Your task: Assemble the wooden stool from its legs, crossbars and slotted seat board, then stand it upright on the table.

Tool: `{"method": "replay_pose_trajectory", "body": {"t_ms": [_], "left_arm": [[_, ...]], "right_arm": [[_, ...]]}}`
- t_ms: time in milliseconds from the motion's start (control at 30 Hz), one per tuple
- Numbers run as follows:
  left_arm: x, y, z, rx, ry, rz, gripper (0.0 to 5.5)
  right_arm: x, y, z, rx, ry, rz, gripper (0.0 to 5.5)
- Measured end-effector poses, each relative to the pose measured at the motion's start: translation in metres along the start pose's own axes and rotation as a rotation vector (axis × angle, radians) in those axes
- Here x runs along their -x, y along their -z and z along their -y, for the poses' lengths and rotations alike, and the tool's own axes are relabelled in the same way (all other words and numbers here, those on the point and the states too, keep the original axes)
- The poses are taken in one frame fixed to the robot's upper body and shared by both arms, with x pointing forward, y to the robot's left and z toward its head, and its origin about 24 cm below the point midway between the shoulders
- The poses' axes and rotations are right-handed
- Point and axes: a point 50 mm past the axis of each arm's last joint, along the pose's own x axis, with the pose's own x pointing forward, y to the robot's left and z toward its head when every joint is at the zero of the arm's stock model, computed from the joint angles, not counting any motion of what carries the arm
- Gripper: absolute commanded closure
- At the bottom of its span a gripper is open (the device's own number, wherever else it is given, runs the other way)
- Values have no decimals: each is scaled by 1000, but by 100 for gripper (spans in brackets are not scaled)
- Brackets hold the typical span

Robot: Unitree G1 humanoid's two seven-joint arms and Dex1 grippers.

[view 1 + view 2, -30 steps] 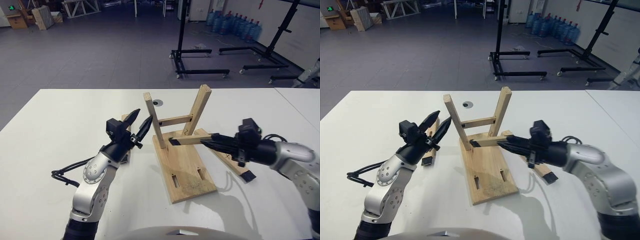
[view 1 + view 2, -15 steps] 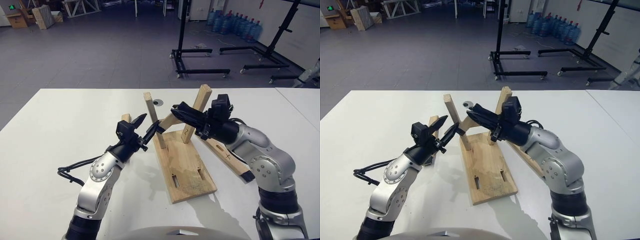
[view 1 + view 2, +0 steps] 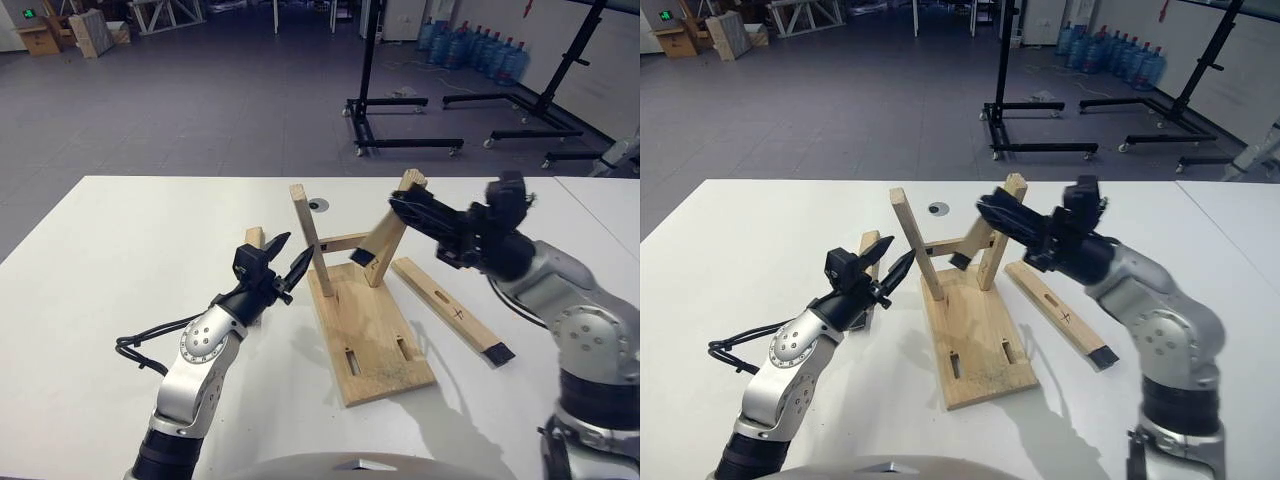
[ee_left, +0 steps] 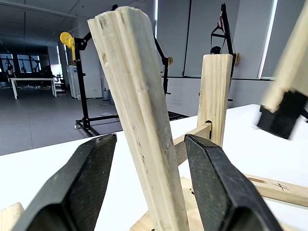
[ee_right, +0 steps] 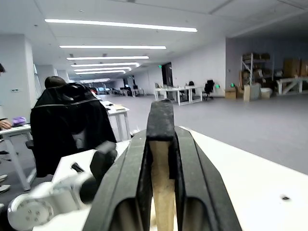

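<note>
The slotted seat board [image 3: 372, 335] lies flat mid-table. Two legs stand on its far end, a left one [image 3: 304, 232] and a right one [image 3: 400, 215], joined by a crossbar [image 3: 342, 243]. My left gripper [image 3: 286, 257] is open beside the left leg [image 4: 139, 120], which shows in the gap between its fingers [image 4: 91, 185]. My right gripper [image 3: 400, 205] hovers above the board, shut on a loose crossbar with a black end. That crossbar [image 5: 161, 173] shows clamped between its jaws. Another leg [image 3: 452, 310] lies flat right of the board.
A short wooden piece [image 3: 254, 238] lies on the table behind my left gripper. A black cable [image 3: 135, 352] loops beside the left arm. A small round hole [image 3: 317, 204] marks the tabletop's far side. Black wheeled frames [image 3: 400, 105] stand on the floor beyond the table.
My right gripper lifted the loose crossbar higher above the board, swung it toward the left leg, then drew back up to the right. My left gripper moved down a little beside the left leg.
</note>
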Motion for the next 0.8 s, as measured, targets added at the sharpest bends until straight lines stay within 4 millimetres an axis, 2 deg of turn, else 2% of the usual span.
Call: {"method": "replay_pose_trajectory", "body": {"t_ms": [67, 133, 200, 300, 367, 433, 567, 800], "left_arm": [[4, 3, -1, 2, -18, -12, 292], [6, 4, -2, 0, -30, -12, 292], [7, 4, -4, -5, -38, -10, 292], [7, 7, -5, -5, -42, -22, 292], [7, 7, -6, -11, -49, -20, 292], [8, 8, -8, -10, -63, -24, 292], [9, 10, -7, -6, -80, -24, 292], [8, 12, -7, -10, -73, -32, 292]], "right_arm": [[23, 3, 13, -16, 100, -102, 510], [32, 6, 23, 14, 200, -179, 510], [30, 12, 30, 71, 305, -203, 510], [16, 28, 30, 143, 447, -164, 510], [20, 36, 28, 199, 549, -157, 510], [32, 47, 27, 232, 618, -187, 510], [55, 49, 36, 224, 665, -213, 510], [54, 52, 48, 177, 603, -175, 510]]}}
